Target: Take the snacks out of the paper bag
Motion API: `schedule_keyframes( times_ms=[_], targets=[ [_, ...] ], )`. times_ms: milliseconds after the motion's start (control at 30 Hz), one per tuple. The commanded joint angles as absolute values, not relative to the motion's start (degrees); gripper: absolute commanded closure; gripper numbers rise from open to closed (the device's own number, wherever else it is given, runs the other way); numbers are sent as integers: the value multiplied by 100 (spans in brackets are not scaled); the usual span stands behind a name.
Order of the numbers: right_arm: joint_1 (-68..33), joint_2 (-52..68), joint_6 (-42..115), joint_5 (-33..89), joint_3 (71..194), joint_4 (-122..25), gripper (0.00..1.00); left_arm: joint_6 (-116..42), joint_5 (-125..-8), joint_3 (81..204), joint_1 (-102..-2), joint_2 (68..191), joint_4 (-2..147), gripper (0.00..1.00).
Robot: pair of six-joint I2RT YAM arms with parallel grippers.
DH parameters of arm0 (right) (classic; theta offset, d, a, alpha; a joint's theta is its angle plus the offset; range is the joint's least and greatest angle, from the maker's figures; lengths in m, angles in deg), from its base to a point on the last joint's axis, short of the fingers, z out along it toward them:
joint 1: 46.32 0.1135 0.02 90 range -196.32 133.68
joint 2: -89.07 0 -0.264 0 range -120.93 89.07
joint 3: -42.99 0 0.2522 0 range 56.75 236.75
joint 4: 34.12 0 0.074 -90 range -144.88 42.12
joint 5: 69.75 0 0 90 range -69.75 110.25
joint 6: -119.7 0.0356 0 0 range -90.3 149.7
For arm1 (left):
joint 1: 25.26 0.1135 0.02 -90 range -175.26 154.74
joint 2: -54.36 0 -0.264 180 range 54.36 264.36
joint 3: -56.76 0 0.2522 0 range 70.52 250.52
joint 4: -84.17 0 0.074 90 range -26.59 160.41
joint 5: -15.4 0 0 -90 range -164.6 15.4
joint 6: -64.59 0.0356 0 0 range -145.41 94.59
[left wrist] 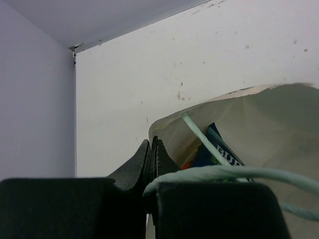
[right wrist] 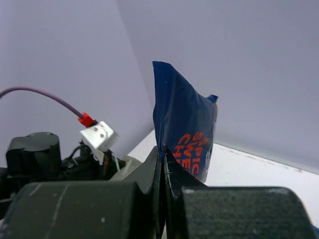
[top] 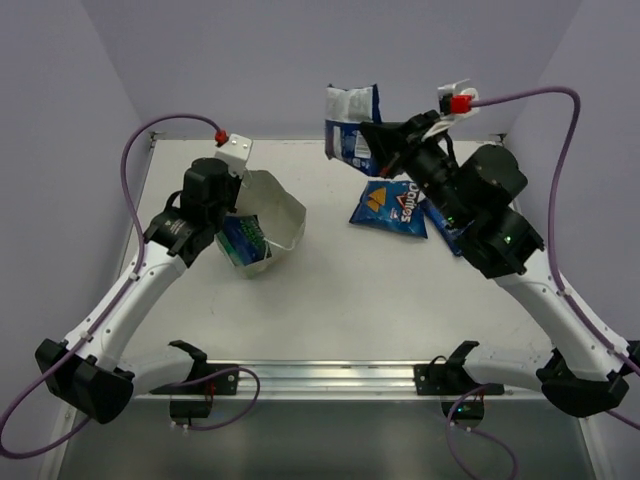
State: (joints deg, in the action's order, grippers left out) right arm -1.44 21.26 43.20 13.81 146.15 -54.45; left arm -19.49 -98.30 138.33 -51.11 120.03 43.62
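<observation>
snack packet (top: 352,125) raised at the far side, pinched in the right gripper (top: 378,135); doritos (top: 392,208) flat on the table (top: 330,290). left wrist: left gripper (left wrist: 152,155) clamped on the paper bag (left wrist: 259,114) rim. right wrist: jaws tight on that packet's edge.

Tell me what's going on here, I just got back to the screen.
The left gripper is shut on the rim of the bag, which sits open on the left of the table with a snack showing inside. The right gripper is shut on a blue-and-white packet, raised clear of the table. A Doritos packet lies on the table beside the right arm.
</observation>
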Motion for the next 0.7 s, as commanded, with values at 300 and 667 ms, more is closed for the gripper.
schedule_keyframes(
  times_ms=[300, 667],
  targets=[
    [-352, 2263, 5824, 2655, 12154, -5303, 100, -116, -10228, 14487, -4715, 12563, 6205, 100],
    [-194, 1138, 6705, 3450, 10283, -3285, 86, 44, -8658, 13902, -4706, 12143, 6022, 100]
  ],
)
